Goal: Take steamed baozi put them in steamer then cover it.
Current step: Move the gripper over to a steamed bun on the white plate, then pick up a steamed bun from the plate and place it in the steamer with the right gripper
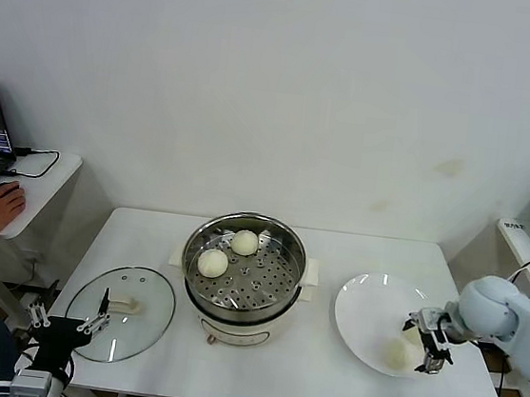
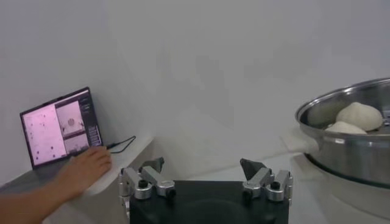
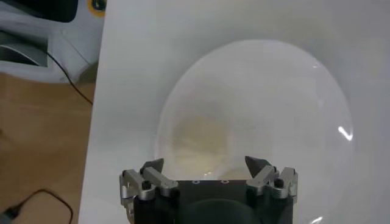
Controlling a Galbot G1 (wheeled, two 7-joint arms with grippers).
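White table holds steamer (image 1: 242,277) with two baozi (image 1: 213,263) inside.

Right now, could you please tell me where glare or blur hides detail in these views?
Right wrist view: the cream-white dough bun on the flat white plate is soft and washed out. Head view: the round clear glass lid reflects light. Left wrist view: the shiny steel pot looks soft.

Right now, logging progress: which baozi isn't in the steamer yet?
The baozi on the plate, beside the right gripper; the other two sit inside the steamer.
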